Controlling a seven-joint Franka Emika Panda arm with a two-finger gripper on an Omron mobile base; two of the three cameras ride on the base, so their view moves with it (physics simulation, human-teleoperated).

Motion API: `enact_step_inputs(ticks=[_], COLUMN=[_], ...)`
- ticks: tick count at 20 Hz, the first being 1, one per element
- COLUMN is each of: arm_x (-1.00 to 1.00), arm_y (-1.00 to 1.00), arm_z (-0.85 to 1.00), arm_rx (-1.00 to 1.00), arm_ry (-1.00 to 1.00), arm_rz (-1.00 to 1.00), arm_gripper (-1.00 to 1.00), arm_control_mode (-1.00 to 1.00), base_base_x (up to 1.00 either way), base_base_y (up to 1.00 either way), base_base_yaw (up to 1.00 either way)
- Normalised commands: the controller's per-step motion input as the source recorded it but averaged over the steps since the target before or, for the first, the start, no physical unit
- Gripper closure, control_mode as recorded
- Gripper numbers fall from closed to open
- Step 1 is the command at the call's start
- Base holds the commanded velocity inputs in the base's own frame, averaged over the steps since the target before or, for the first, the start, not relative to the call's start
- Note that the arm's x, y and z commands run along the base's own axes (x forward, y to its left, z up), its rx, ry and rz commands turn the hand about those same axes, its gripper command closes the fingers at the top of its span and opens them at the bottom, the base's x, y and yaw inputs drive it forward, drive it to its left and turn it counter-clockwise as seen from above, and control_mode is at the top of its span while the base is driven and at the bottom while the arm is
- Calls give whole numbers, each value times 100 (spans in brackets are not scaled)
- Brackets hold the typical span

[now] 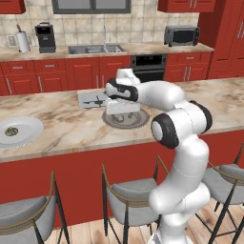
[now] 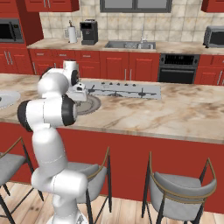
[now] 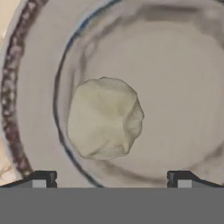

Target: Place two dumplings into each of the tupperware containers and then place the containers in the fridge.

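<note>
The gripper (image 3: 112, 178) hangs low over a round grey plate (image 1: 139, 122) on the marbled beige island counter (image 1: 66, 128), its two dark finger tips (image 3: 43, 178) set wide apart with nothing between them. Just ahead of them in the hand view lies a dumpling (image 3: 105, 118) — a lumpy, pale beige-green lump of dough with soft folds and a pinched, uneven outline. It rests on the plate's smooth inner well, close to the thin dark ring that marks where the well meets the broad flat rim; the outer edge of that rim is speckled brown.

From the base cameras the arm's glossy white shells and dark joints curve down over the plate, hiding most of it. To the left along the same counter sits a white round plate (image 1: 28, 127) with a small dark mottled piece (image 1: 11, 131) at its middle — too small to tell what it is. A flat grey cooktop (image 2: 127, 89) is set into the counter just behind the grey plate.
</note>
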Motion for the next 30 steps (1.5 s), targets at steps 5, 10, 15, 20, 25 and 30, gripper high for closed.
enact_step_inputs(ticks=[5,10,15,20,25,30], arm_x=[21,18,15,-3,-4,-11], arm_y=[1,20,4,0,0,-1], arm_z=[-8,-20,-7,-3,-3,-1], arm_rx=[0,0,0,0,0,0], arm_ry=[4,5,4,2,0,0], arm_rz=[0,0,0,0,0,0], arm_gripper=[-100,-100,-100,-100,-100,-100], arm_control_mode=[-100,-100,-100,-100,-100,-100], base_base_x=[0,0,0,0,0,0], base_base_y=[0,0,0,0,0,0], base_base_yaw=[0,0,0,0,0,0])
